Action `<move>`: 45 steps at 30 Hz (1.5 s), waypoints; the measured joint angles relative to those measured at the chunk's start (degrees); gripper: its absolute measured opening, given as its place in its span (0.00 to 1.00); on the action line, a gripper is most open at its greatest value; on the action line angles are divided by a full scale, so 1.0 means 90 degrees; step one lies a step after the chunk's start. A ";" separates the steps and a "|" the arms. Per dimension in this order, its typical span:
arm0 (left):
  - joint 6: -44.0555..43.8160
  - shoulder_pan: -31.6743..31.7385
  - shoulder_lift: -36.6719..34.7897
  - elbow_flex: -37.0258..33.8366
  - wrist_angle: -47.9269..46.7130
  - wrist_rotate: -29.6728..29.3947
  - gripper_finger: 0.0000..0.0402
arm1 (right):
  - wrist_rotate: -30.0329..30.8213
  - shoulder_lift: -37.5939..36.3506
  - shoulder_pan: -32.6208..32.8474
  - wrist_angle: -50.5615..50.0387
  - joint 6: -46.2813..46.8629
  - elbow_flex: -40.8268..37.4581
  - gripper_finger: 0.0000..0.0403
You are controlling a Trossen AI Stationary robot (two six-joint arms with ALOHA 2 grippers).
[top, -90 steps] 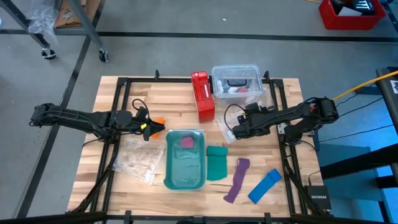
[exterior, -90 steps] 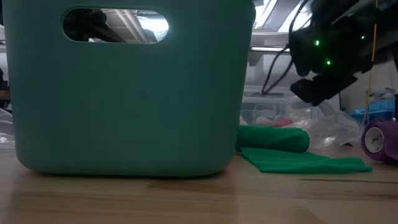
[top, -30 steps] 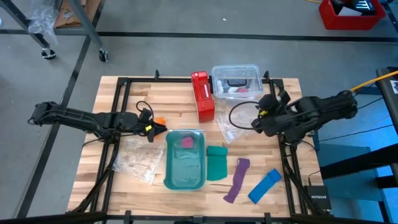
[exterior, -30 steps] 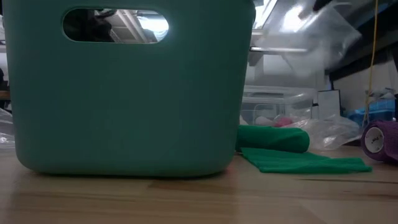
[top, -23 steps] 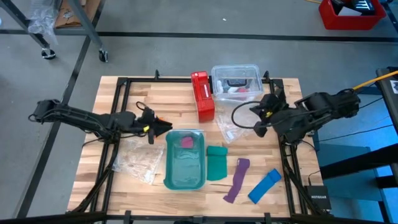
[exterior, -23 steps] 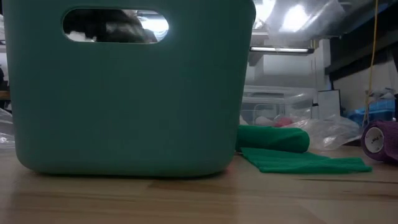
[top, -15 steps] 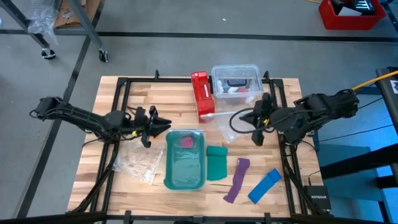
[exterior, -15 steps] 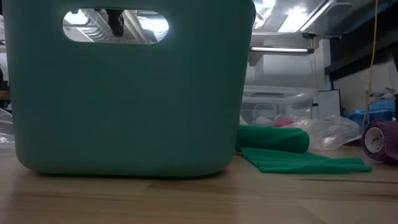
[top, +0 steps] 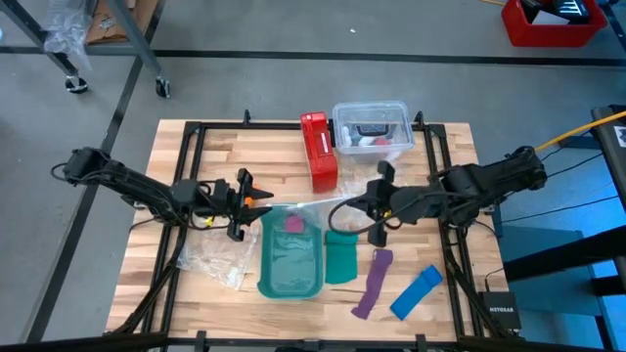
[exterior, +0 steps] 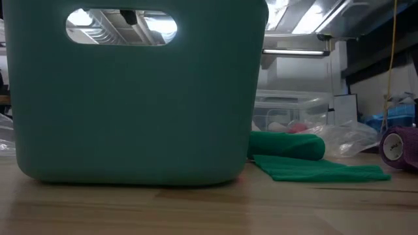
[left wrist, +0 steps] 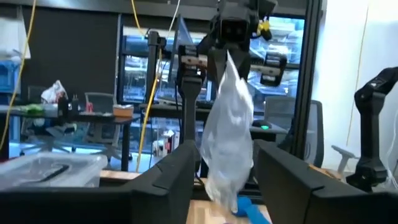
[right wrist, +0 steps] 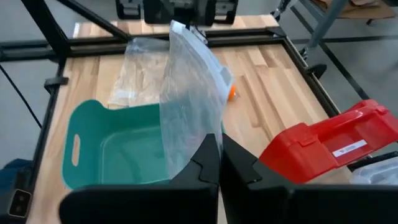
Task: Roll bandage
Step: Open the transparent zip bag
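The orange bandage (top: 255,201) (right wrist: 231,93) lies on the wood beside my left gripper (top: 245,199). A clear plastic bag (top: 318,205) (right wrist: 186,93) spans the air between both grippers, above the far end of the teal tub (top: 290,252). My right gripper (top: 370,207) (right wrist: 219,149) is shut on one end of the bag. My left gripper (left wrist: 225,180) stands open, with the bag's other end (left wrist: 227,130) between its fingers. I cannot tell whether those fingers touch it. My right gripper pinches the bag's edge (right wrist: 208,138) between its two fingers, coming slanted down from the table's right side. The bag is lifted clear and reaches from the fingers over the tub toward my left gripper.
A red box (top: 319,149) and a clear lidded container (top: 372,125) stand at the far middle. A green cloth (top: 340,254), a purple strip (top: 372,284) and a blue strip (top: 416,291) lie right of the tub. Another clear bag (top: 215,252) lies left of it.
My right gripper has carried the clear bag up off the table and toward the table's left, until the bag spans over the tub to my left gripper. My left gripper has shifted a little toward the right and turned.
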 joint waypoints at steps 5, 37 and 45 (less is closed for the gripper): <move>0.0368 0.0000 0.0012 0.0000 0.0098 -0.0001 0.43 | -0.0007 0.0209 -0.0132 0.0130 -0.0008 -0.0002 0.00; 0.0639 0.0551 -0.0336 0.0010 -0.0410 -0.0311 0.44 | -0.4686 -0.0671 -0.2955 0.7140 -0.0155 -0.4627 0.00; 0.0179 0.0607 -0.0336 0.0010 -0.0448 -0.0307 0.44 | -0.4675 -0.0621 -0.2963 0.8206 -0.0264 -0.5010 0.00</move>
